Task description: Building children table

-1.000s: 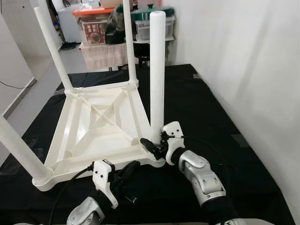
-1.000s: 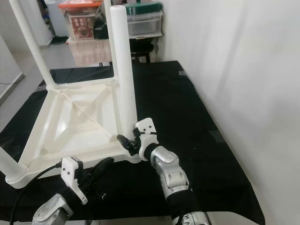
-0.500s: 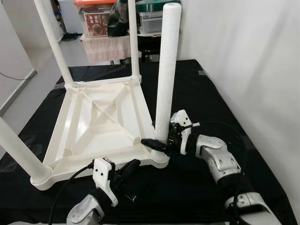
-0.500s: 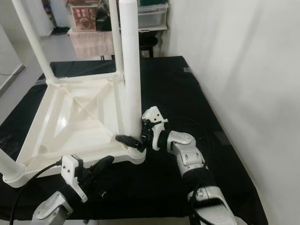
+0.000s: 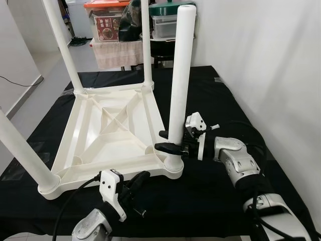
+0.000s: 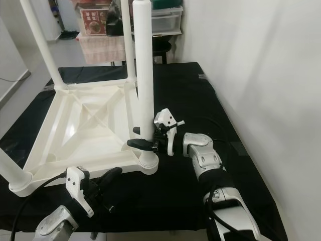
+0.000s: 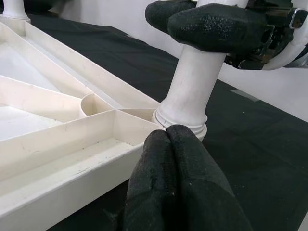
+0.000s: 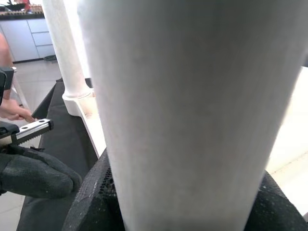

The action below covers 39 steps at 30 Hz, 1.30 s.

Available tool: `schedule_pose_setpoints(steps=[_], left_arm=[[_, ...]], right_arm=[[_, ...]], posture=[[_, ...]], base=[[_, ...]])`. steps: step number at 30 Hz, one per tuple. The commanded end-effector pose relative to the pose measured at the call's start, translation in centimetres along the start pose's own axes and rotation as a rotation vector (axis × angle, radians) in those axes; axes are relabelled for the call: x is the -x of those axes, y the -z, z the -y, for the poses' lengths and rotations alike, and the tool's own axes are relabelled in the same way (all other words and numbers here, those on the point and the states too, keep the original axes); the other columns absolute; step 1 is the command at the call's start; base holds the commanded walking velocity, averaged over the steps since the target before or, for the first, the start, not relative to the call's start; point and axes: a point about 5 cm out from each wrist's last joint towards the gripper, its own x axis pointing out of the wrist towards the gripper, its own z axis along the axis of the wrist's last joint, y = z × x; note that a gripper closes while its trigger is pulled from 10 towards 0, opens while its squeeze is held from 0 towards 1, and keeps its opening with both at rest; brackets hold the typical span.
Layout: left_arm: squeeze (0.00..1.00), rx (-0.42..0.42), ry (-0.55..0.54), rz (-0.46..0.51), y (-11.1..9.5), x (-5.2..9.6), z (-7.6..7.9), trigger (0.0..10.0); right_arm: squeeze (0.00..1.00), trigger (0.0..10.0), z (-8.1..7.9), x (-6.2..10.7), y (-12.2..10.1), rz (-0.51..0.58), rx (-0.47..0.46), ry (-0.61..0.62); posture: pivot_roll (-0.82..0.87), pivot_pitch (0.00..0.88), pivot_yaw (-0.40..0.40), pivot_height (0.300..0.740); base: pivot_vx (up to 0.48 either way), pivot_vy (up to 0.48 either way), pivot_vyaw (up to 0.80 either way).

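Nearest you, the left gripper (image 5: 139, 179) hovers low over the black cloth (image 5: 210, 201) with its two fingers pressed together on nothing, its tips just short of the near edge of the upturned white table top (image 5: 108, 135). Just beyond it, the right gripper (image 5: 167, 141) is clamped around the near right leg (image 5: 178, 85), low down, one finger on each side of the tube a little above the corner socket (image 5: 172, 166). That leg stands nearly upright with its foot in the socket, and the left wrist view shows its collar sitting on the socket rim. Judging from this, you are seating the last leg, so keep the grip low and press straight down along the tube; pushing sideways would likely tilt it or drag the whole top across the cloth. Consider bringing the left gripper onto the table rim beside the socket to hold it steady while you press. Three other legs (image 5: 63, 47) already stand in their corners, and storage boxes (image 5: 106, 22) sit beyond the cloth.
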Motion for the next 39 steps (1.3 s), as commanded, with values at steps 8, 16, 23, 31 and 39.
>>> schedule_pose_setpoints(steps=[8, 16, 23, 31, 39], left_arm=[[0.0, 0.012, -0.012, -0.008, 0.1, 0.4, -0.3, 10.0], [0.0, 0.015, -0.013, -0.011, 0.2, 0.4, -0.7, 10.0], [0.0, 0.008, -0.022, -0.009, 0.2, 0.3, -0.7, 10.0], [0.0, 0.017, -0.012, -0.01, 0.3, 0.1, -0.6, 10.0], [0.0, 0.014, -0.016, -0.006, 0.3, 0.0, -0.6, 10.0]], right_arm=[[0.0, 0.0, -3.4, -0.9, 6.7, -0.108, -0.17, 0.694], [0.0, 0.0, -4.3, -2.8, 7.1, -0.126, -0.188, 0.653], [1.0, 10.0, -4.2, -3.3, 5.5, -0.062, -0.2, 0.559], [0.0, 10.0, -2.5, -3.2, 0.7, 0.04, -0.049, 0.284], [0.0, 10.0, -0.5, -2.1, -2.0, 0.036, 0.054, 0.024]], posture=[[0.02, 0.0, 0.019, 0.74], [0.01, 0.0, 0.026, 0.74], [0.01, 0.0, 0.03, 0.74], [0.01, 0.0, 0.027, 0.74], [0.02, 0.0, 0.021, 0.74]], base=[[0.0, 0.0, 0.0], [0.0, 0.0, 0.0], [0.0, 0.0, 0.0], [0.0, 0.0, 0.0], [0.0, 0.0, 0.0]])
